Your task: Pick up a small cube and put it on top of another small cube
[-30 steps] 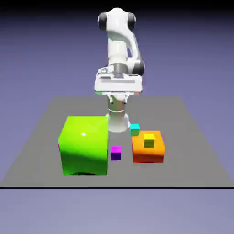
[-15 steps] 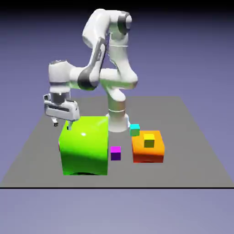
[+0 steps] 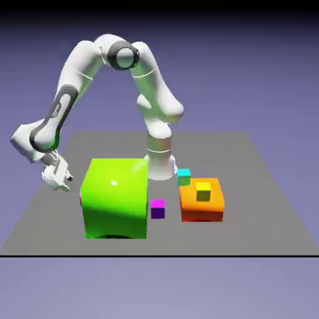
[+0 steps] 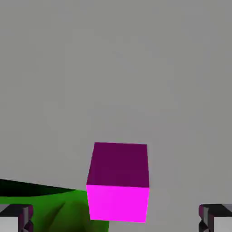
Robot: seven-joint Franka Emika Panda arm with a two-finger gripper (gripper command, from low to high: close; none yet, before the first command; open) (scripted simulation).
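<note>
Seen from the hand, the small cube (image 4: 118, 182) sits between the wide-open, empty claw (image 4: 116, 219), beside the green block (image 3: 116, 198). Grasping, lifting and placing all remain, I judge. Beyond the green block, another small cube (image 3: 203, 191) waits atop the orange block (image 3: 202, 202).

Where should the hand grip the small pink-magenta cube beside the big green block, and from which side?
Likely its two opposite flat side faces, approaching along the hand view's line: the small pink-magenta cube sits squarely between the open hand's tips. The big green block crowds one side.
</note>
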